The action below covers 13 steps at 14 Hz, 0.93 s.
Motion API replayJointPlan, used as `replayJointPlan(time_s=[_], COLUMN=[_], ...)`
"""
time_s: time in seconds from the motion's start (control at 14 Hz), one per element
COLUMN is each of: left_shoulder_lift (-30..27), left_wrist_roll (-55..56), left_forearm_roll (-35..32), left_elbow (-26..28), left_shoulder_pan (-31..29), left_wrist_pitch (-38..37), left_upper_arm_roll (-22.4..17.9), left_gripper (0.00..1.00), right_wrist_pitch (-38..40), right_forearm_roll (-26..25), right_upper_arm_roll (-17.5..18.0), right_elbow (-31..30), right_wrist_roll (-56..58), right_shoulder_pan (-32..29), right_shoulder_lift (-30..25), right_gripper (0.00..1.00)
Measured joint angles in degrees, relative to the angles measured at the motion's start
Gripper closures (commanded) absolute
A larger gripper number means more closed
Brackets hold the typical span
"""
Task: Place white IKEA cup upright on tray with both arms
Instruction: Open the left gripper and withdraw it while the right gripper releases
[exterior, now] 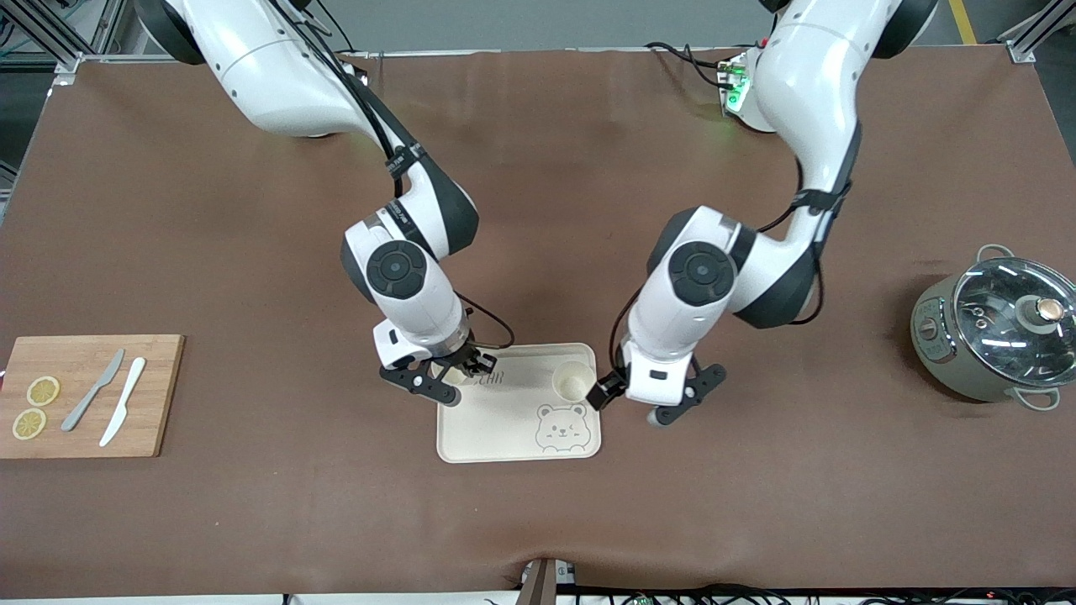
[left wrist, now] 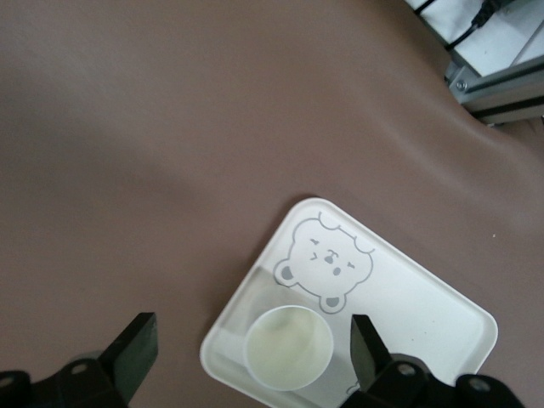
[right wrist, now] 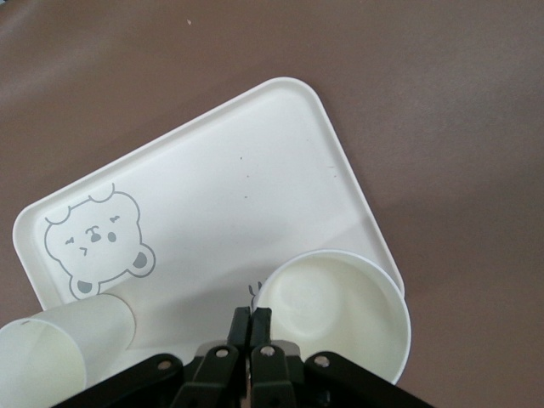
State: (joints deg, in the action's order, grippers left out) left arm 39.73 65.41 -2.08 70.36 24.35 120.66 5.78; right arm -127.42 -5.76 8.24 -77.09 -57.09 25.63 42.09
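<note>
While your right gripper (right wrist: 252,327) has its fingers pinched together on the rim of the white cup (right wrist: 336,319), which stands upright on the tray (right wrist: 212,187) near the middle of the tabletop, a sideways drag at release could tip it. Your left gripper (left wrist: 251,327) hangs with its fingers (left wrist: 140,340) apart over the other cup (left wrist: 289,347), and a crooked descent could topple that one.
</note>
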Motion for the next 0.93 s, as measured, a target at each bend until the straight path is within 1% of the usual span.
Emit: replayJointPlan(time_s=[0.36, 0.64, 0.79, 0.93], left_shoulder_lift=[-6.9, -11.6, -13.7, -15.8], left_wrist_roll=[-7.4, -16.2, -20.9, -26.4], left_forearm_roll=[0.0, 0.0, 0.1, 0.9], left_elbow=[0.3, 0.5, 0.6, 0.6], left_shoulder_pan=[-3.5, -7.3, -9.8, -12.6], left_wrist_pitch=[-9.7, -17.3, -20.1, -22.9], left_upper_arm_roll=[0.0, 0.1, 0.1, 0.1], left_gripper=[0.00, 0.00, 0.00, 0.00], right_wrist_pitch=[-0.1, -0.1, -0.5, -0.8], right_forearm_roll=[-1.2, -1.3, -1.4, -2.6], right_upper_arm_roll=[-0.6, -5.4, -6.7, -6.9], right_elbow=[3.0, 5.1, 6.0, 6.3], right_wrist_roll=[-0.6, -0.6, -0.7, -1.2], right_shoulder_pan=[0.9, 4.8, 6.2, 6.7], right_shoulder_lift=[3.0, 4.9, 5.9, 6.3], right_gripper=[1.00, 1.00, 1.00, 1.00])
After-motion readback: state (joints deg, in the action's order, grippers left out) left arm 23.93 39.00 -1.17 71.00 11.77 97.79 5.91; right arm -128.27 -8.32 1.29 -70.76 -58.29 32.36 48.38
